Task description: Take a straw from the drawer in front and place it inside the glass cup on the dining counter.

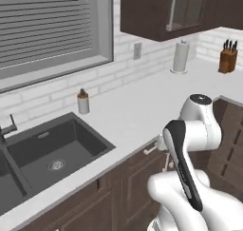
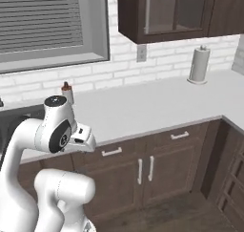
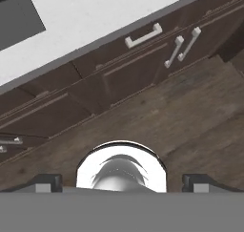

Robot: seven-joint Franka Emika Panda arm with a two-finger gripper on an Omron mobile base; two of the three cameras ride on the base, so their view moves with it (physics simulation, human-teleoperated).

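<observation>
Dark sink [image 1: 52, 154], soap bottle [image 1: 83, 101], paper towel roll [image 1: 181, 56], knife block [image 1: 228, 58] on white worktop [image 1: 137, 111]

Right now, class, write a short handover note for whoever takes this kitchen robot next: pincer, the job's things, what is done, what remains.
Pincer: open, holding nothing, pointed down at the floor.
Wide dark brown wooden drawer with a small silver bar handle: shut, just under the flat white worktop.
Done: nothing yet.
Left: pull the drawer open, take a straw, carry it to the glass cup and set it inside.

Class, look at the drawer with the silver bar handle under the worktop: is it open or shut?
Shut. The drawer front sits flush with the neighbouring cabinet fronts, and nothing of its inside shows.
</observation>
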